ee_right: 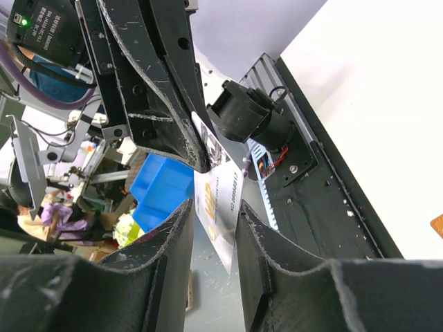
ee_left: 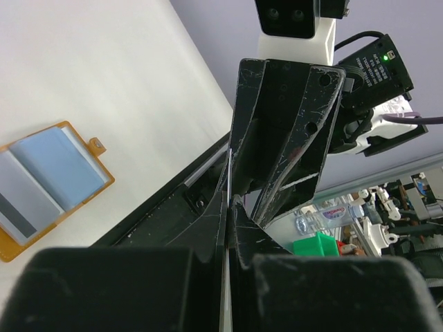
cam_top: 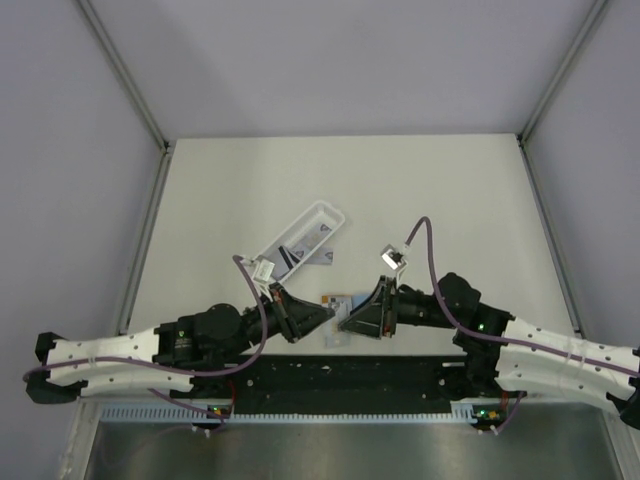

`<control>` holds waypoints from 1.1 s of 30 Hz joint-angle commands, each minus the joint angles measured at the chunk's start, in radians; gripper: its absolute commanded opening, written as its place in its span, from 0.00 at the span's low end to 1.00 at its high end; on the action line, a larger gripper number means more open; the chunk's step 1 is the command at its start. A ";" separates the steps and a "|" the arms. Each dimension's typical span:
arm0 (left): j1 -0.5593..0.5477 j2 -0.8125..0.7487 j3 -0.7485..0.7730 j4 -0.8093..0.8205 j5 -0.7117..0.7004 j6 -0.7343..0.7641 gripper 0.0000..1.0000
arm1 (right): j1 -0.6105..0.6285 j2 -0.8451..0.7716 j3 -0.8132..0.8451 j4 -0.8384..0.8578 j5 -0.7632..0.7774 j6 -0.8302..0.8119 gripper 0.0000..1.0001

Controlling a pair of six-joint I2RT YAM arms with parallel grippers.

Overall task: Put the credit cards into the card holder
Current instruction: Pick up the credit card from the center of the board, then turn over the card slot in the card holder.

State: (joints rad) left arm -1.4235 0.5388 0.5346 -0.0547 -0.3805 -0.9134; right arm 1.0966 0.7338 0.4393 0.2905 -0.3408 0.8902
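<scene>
**Handover low at the centre of the frame.** My left pincer [ee_left: 230,207] is pressed together on one credit card [ee_right: 221,228], gripping it by the edge. In the left wrist view the card shows only as a thin white line between the black fingers. My right pincer [ee_right: 215,206] faces it tip to tip, with its jaws spread and the printed white card standing between them. I cannot tell whether either jaw touches the card.

The card holder [ee_left: 8,247] lies open on the tabletop [cam_top: 450,190], just beyond the two pincers. It shows at the left of the left wrist view, orange-rimmed. In it lie a blue-grey card [ee_left: 59,166] and a pale card with a dark stripe [ee_left: 21,211].

Further up and to the left sits a long white tray [cam_top: 325,212] with cards in it. A loose card [cam_top: 322,257] lies beside the tray.
</scene>
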 commanded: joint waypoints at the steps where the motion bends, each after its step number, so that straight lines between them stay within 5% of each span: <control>1: -0.002 -0.003 0.002 0.046 0.005 0.007 0.00 | -0.009 -0.016 0.030 0.081 0.013 -0.002 0.30; 8: -0.002 -0.002 0.001 0.047 -0.004 0.004 0.00 | -0.009 -0.001 0.016 0.119 -0.004 0.016 0.30; 10: -0.002 -0.002 0.002 0.046 -0.012 0.004 0.00 | -0.010 0.012 0.012 0.137 -0.010 0.023 0.22; 12: -0.002 -0.003 0.001 0.046 -0.018 0.002 0.00 | -0.010 0.019 0.013 0.141 -0.017 0.023 0.04; 14: -0.002 -0.008 0.001 0.046 -0.026 0.001 0.00 | -0.009 0.010 0.018 0.101 0.006 0.018 0.00; 16: -0.002 -0.017 0.002 0.009 -0.058 -0.002 0.14 | -0.009 -0.022 0.044 -0.026 0.084 -0.014 0.00; 20: -0.002 -0.066 -0.016 -0.074 -0.175 -0.024 0.49 | -0.014 -0.092 0.168 -0.547 0.412 -0.065 0.00; 22: -0.002 -0.063 0.005 -0.143 -0.199 -0.019 0.59 | -0.029 -0.077 0.235 -0.760 0.521 -0.080 0.00; 27: 0.000 0.021 0.088 -0.273 -0.241 0.002 0.63 | -0.087 0.004 0.326 -1.074 0.577 -0.111 0.00; 33: 0.003 0.093 0.088 -0.241 -0.250 0.037 0.65 | -0.168 0.029 0.346 -1.159 0.495 -0.186 0.00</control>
State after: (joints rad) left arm -1.4231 0.6014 0.5930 -0.3004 -0.6003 -0.9150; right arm 0.9802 0.7567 0.7403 -0.7216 0.1783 0.7837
